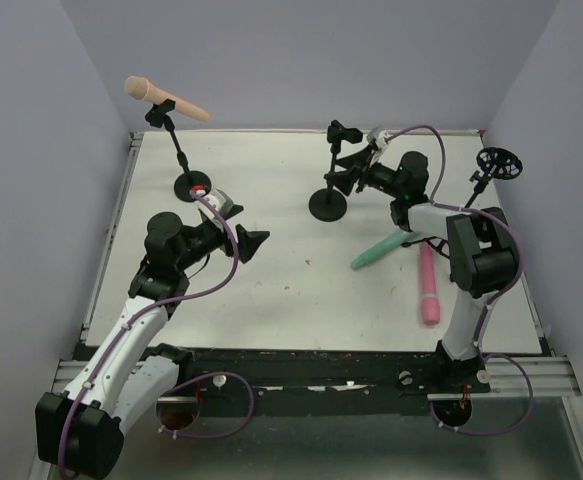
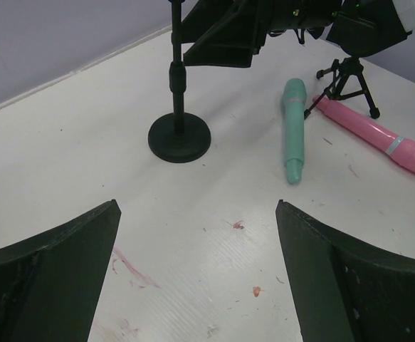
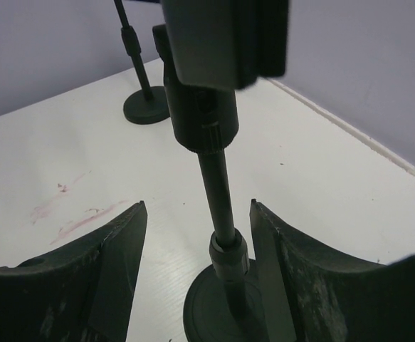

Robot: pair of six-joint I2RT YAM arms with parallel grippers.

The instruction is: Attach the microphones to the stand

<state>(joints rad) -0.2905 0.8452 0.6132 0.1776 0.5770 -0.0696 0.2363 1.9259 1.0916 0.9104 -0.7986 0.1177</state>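
Top view: peach microphone already sits in the clip of the far stand at 11 o'clock. The teal microphone and pink microphone lie loose on the counter at 4 o'clock, and a tripod stand sits at 2. The left hand gapes wide at 9 and holds nothing. The right hand is at the middle stand, whose clip is empty. Left wrist: fingers wide apart over bare counter, with teal and pink at 1 o'clock, close but apart. Right wrist: fingers straddle the middle stand's pole, a gap on each side, not clamped. The mics look light, rigid and smooth, likely to roll, so grip mid-body. The stand is thin and could tip. No readable writing.
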